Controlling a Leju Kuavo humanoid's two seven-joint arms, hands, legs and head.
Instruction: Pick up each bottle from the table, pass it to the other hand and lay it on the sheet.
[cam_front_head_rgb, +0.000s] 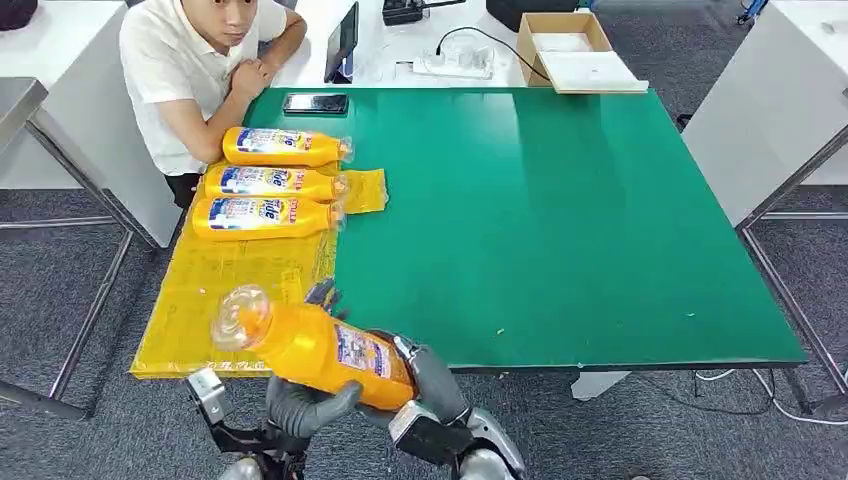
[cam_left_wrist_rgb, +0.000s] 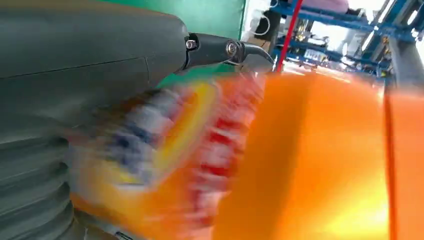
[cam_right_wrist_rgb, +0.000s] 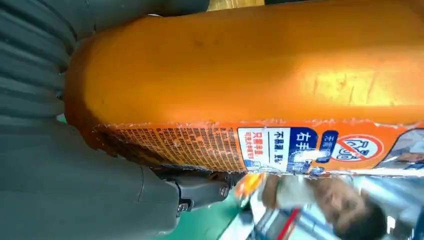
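Four orange bottles in all: on the green worktop (cam_front_head_rgb: 560, 220), a yellow sheet (cam_front_head_rgb: 215, 290) along its left edge carries three laid bottles (cam_front_head_rgb: 265, 181) side by side, caps toward the worktop's middle, leaving the near part free. Fourth bottle (cam_front_head_rgb: 320, 347) hangs tilted at the near edge, cap over the sheet, gripped by both hands at once, so the hand-to-hand pass appears under way: right hand (cam_front_head_rgb: 425, 375) wraps the base, left hand (cam_front_head_rgb: 305, 405) cups the body from beneath. A person (cam_front_head_rgb: 200, 70) sits beyond, beside a phone (cam_front_head_rgb: 315, 103)
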